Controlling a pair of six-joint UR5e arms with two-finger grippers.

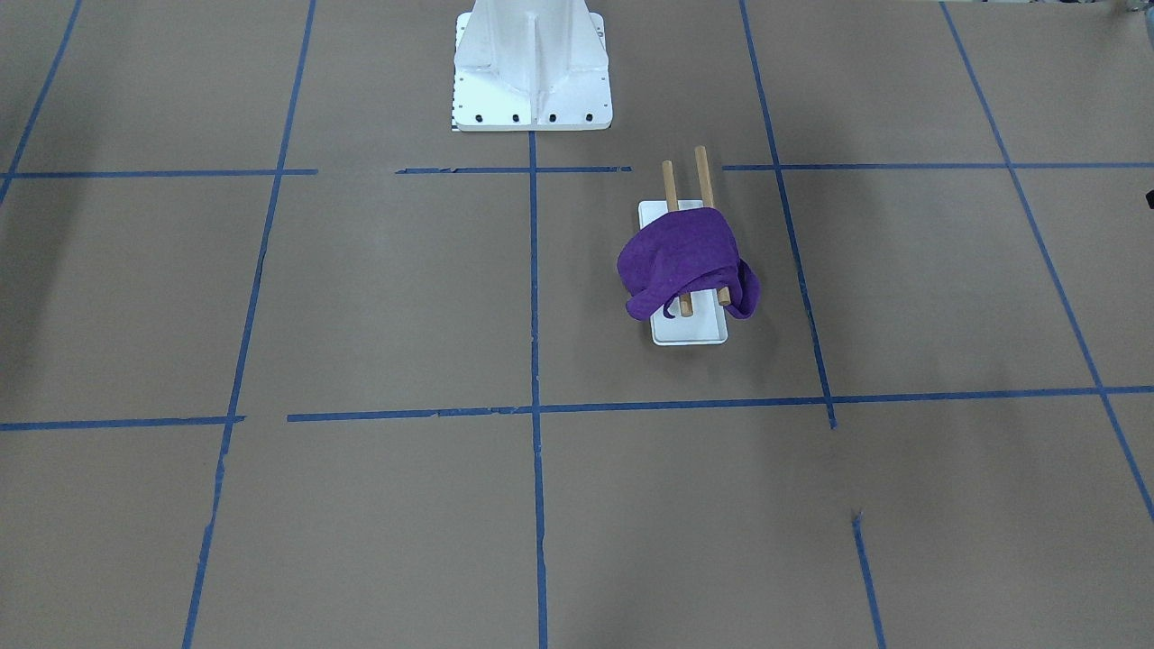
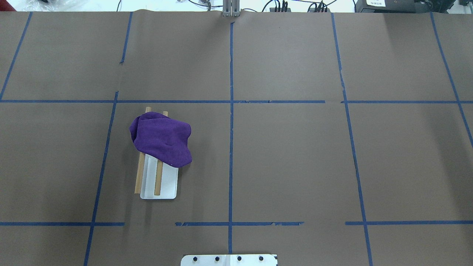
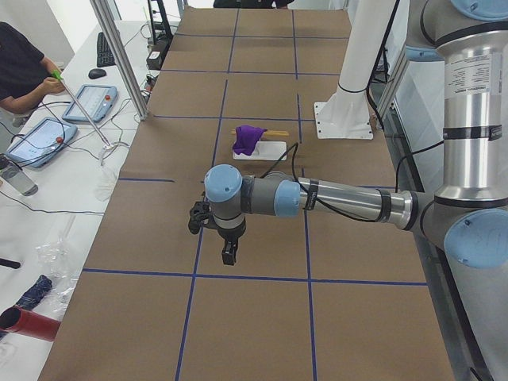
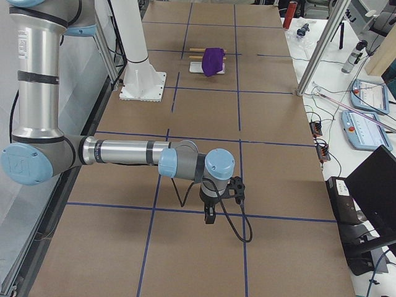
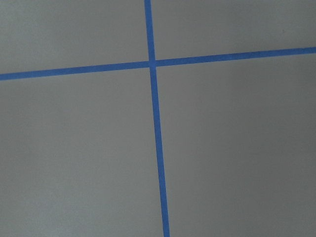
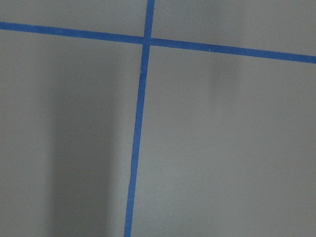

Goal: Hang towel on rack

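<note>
I see the towel (image 2: 162,138) draped across the rack (image 2: 168,184) at 9 o'clock from the centre of the table (image 2: 295,166), bunched at its 12 o'clock end, so I judge a nudge could slide it off. The left gripper (image 3: 228,255) and right gripper (image 4: 209,216) are apart

The purple cloth towel (image 1: 681,257) looks soft and nappy, fully matt, a fleecy surface with no shine. The small rack (image 1: 688,330) under it carries two light-brown wooden dowels (image 1: 704,176), smooth and dull, over a flat white rectangular base (image 2: 169,183) with a smooth, faintly glossy finish. Around the rack the brown paper table cover (image 1: 388,297) is matt and flat, crossed by strips of blue tape (image 1: 534,297). Behind the rack, the large white metal pedestal (image 1: 532,72) is painted and glossy.
</note>
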